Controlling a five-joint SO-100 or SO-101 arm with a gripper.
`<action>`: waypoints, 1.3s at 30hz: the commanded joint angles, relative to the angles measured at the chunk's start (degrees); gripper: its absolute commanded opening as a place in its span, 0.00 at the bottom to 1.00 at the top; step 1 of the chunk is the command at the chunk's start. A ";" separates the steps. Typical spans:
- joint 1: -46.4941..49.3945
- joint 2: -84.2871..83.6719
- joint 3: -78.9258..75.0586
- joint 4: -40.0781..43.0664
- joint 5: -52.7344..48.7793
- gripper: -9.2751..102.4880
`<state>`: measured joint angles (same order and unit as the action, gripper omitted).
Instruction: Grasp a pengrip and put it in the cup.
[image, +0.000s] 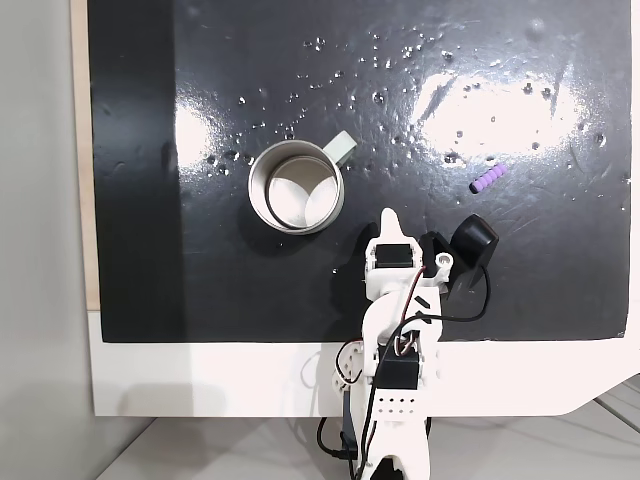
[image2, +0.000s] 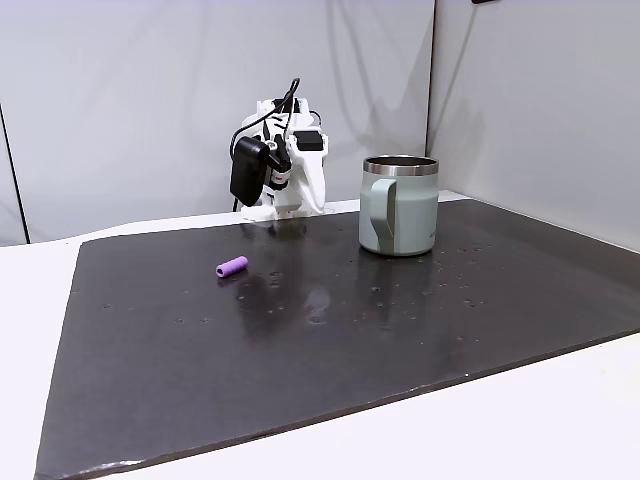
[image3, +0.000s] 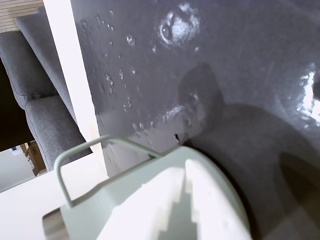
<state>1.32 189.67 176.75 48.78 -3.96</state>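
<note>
Your white two-finger gripper (image: 390, 218) has its fingers together, holding nothing. The small light-purple ribbed pengrip (image: 487, 179) lies well apart from the silvery metal cup (image: 296, 187). Swinging across, you may knock the cup.

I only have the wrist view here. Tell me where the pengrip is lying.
Observer: In a fixed view from above, the pengrip lies on the black mat, to the right of the gripper and apart from it.
Operator: Now give me the cup's inside.
Observer: The cup holds nothing; its shiny inside is bare.
Operator: Report the pengrip's posture.
Observer: It lies on its side, as both fixed views show.
</note>
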 joint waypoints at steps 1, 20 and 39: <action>0.79 0.44 -0.26 -1.58 1.05 0.08; 1.49 0.44 -2.11 -1.32 -4.22 0.08; 14.77 -37.88 -47.81 17.58 -26.28 0.09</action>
<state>13.45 158.55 139.66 66.09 -27.60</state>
